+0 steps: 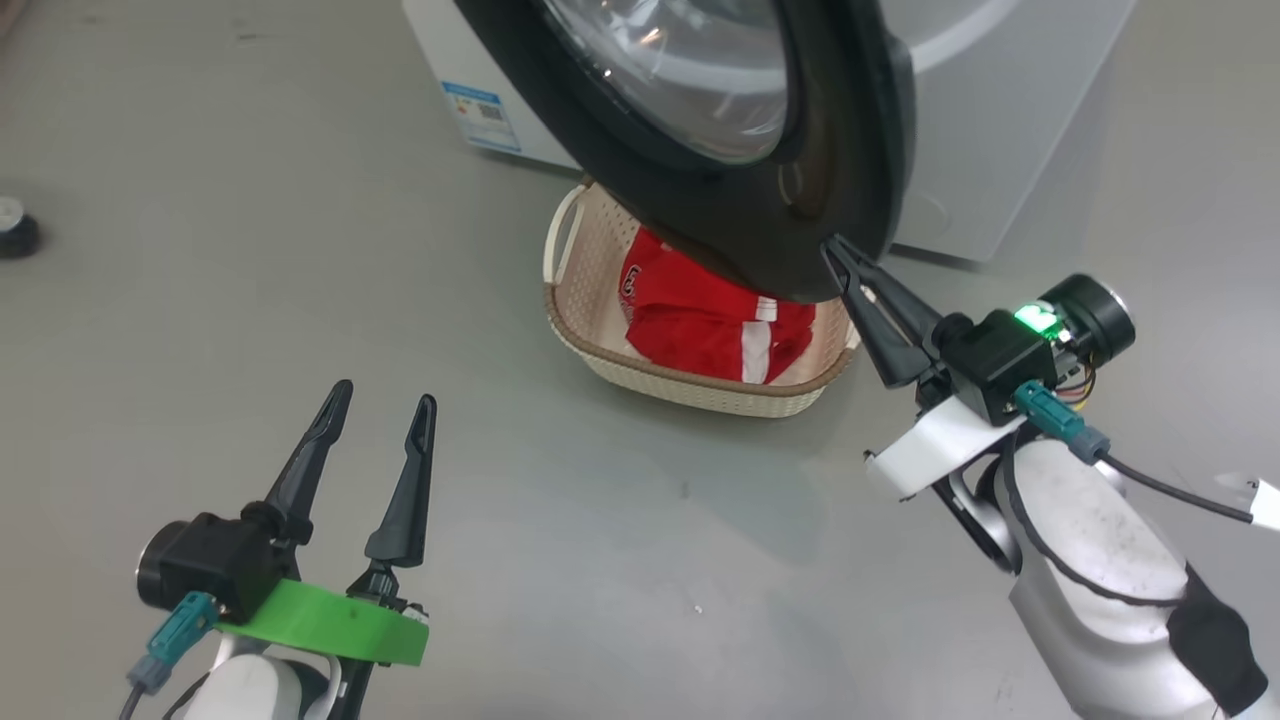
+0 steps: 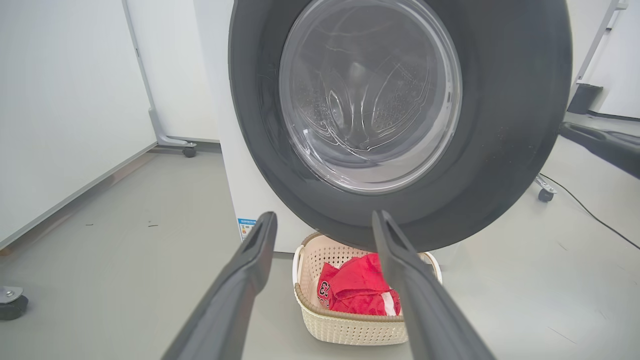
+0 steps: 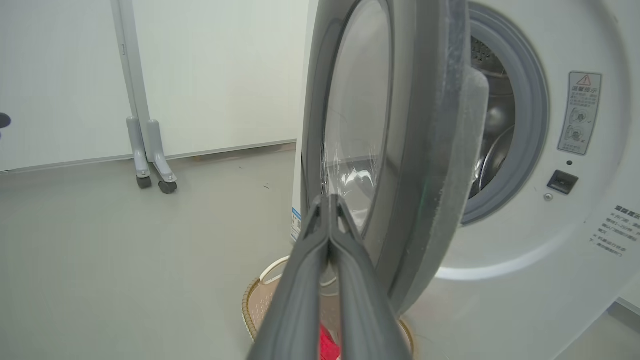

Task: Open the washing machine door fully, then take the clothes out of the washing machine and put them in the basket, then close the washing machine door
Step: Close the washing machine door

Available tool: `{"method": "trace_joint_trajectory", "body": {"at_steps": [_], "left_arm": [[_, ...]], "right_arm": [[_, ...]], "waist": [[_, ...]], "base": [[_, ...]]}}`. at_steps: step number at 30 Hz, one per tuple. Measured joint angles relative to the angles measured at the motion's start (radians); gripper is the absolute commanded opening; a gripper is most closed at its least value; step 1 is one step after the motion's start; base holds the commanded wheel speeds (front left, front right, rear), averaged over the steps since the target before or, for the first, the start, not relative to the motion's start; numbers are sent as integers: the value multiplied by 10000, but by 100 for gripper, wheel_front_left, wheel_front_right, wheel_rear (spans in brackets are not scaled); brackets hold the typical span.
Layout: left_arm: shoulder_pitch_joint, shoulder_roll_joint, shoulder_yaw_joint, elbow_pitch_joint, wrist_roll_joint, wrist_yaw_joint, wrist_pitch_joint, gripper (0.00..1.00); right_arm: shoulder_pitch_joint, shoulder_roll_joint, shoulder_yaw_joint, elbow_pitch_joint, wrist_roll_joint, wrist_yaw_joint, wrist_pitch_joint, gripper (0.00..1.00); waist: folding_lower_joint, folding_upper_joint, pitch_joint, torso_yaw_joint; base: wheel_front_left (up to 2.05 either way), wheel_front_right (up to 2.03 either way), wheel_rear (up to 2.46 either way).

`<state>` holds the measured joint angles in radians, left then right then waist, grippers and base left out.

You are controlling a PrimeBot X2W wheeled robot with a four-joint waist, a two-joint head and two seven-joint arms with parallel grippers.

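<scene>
The washing machine door (image 1: 840, 130), black-rimmed with a glass bowl, stands partly open from the white washing machine (image 1: 1000, 100) and hangs over the basket (image 1: 700, 395). The red and white clothes (image 1: 700, 320) lie in the basket. My right gripper (image 1: 830, 245) is shut with nothing in it, and its tips meet the door's lower outer rim. In the right wrist view that gripper (image 3: 330, 198) lies along the door (image 3: 425, 125), with the grey ring and steel drum (image 3: 492, 125) behind. My left gripper (image 1: 385, 400) is open and empty, well short of the basket. In the left wrist view it (image 2: 322, 217) faces the door (image 2: 500, 125), basket (image 2: 345, 322) and clothes (image 2: 357, 287).
A black caster (image 1: 15, 232) sits on the grey floor at far left. White partition panels on wheeled feet (image 3: 150, 170) stand beyond the machine's left side. A cable (image 2: 590, 210) runs over the floor to the right. A blue label (image 1: 482, 115) marks the machine's side.
</scene>
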<state>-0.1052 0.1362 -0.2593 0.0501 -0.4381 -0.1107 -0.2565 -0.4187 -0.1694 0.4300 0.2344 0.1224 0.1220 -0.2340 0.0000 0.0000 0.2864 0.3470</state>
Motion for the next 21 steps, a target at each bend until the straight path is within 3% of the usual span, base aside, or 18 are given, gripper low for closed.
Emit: {"method": "trace_joint_trajectory", "body": {"at_steps": [10, 21], "left_arm": [[-270, -314, -4, 117, 98, -17, 0, 100], [-518, -518, 38, 104, 201, -96, 0, 100]], "right_arm": [[-747, -215, -347, 614, 623, 0, 10, 0], [-1689, -391, -1074, 834, 890, 86, 0, 0]], "waist": [[0, 0, 661, 754], [0, 0, 1292, 942]], "base": [[0, 0, 0], [0, 0, 0]]}}
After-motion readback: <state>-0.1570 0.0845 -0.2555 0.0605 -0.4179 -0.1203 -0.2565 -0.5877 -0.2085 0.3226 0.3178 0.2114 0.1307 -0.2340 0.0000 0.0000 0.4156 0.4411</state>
